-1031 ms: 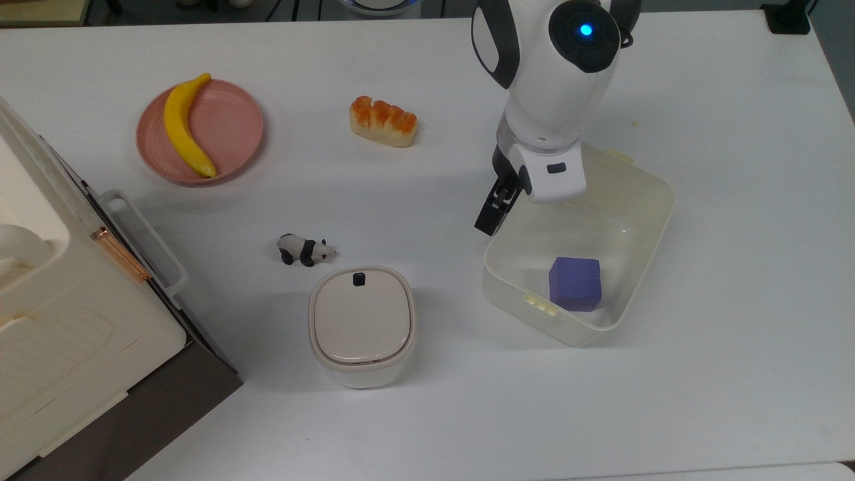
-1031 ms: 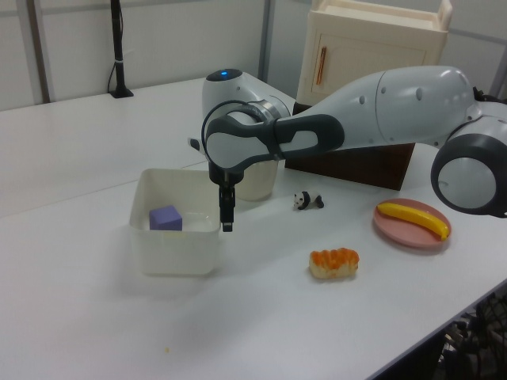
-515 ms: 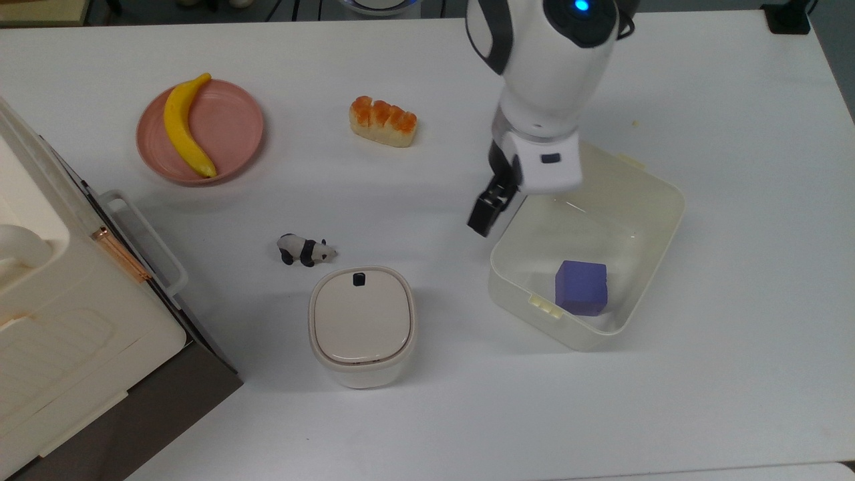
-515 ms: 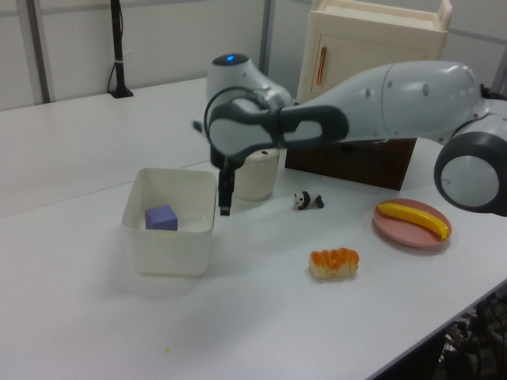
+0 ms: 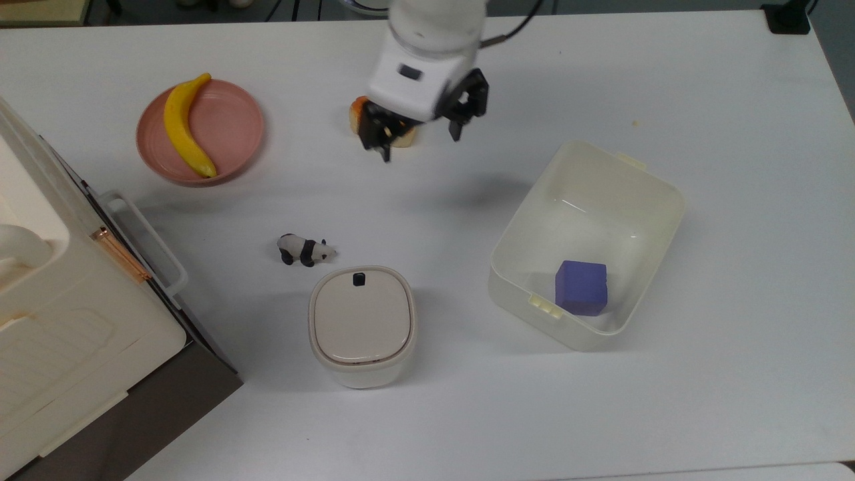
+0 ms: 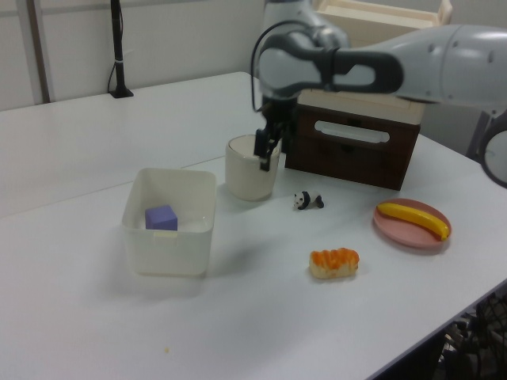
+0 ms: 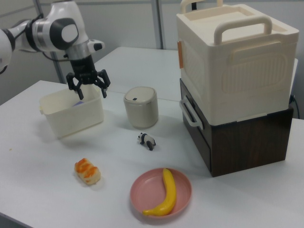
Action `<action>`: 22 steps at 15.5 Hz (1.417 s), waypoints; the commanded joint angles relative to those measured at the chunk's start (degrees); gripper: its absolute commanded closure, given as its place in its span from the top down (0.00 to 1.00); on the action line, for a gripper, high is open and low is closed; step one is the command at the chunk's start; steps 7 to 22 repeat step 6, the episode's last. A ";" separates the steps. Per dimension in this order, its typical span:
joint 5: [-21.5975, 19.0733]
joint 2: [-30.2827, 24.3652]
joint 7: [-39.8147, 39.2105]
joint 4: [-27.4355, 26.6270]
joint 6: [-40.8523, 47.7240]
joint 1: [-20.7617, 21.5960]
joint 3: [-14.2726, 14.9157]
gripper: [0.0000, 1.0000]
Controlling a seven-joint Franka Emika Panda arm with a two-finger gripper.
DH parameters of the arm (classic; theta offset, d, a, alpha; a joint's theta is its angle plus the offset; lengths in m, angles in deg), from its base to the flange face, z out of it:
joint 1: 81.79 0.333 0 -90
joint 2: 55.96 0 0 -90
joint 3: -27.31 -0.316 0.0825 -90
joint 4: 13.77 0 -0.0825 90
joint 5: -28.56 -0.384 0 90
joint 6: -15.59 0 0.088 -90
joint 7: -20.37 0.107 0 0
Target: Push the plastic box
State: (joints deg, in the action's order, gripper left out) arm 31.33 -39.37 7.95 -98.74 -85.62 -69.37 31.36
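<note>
— Claw (image 5: 419, 137) spread wide, grasping nothing, raised well apart from large cream-white rectangular plastic box (image 5: 658, 200) holding small purple cube (image 5: 582, 287). Looks like no push in hand.

— Needs lowering beside a wall first. Bare white counter (image 5: 735, 334) toward the top view's right; lidded cream canister (image 5: 361, 325) on the top view's left.

Landmark: the plastic box (image 7: 71, 115) sits on the white table (image 7: 42, 190), at the right view's left.
Gripper: the gripper (image 7: 88, 88) hangs above the table, well off the box, fingers spread wide, clear of the walls.
Canister: the beige-lidded canister (image 7: 141, 107) stands just right of the box.
Panda: the toy panda (image 7: 147, 140) lies nearer the camera, right of the box.
Bread: the bread piece (image 7: 87, 171) lies in front of the box.
Plate: the pink plate (image 7: 183, 186) holds the banana (image 7: 164, 194), well apart from the box.
</note>
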 commanded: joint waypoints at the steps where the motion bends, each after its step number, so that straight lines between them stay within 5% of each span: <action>1: -0.65 -4.89 9.31 -2.57 2.86 -6.87 -4.40 1.00; 5: -0.39 -6.31 15.40 -3.63 3.04 -8.02 -4.49 1.00; 22: -0.39 -6.40 15.66 -3.63 2.95 -8.11 -4.49 1.00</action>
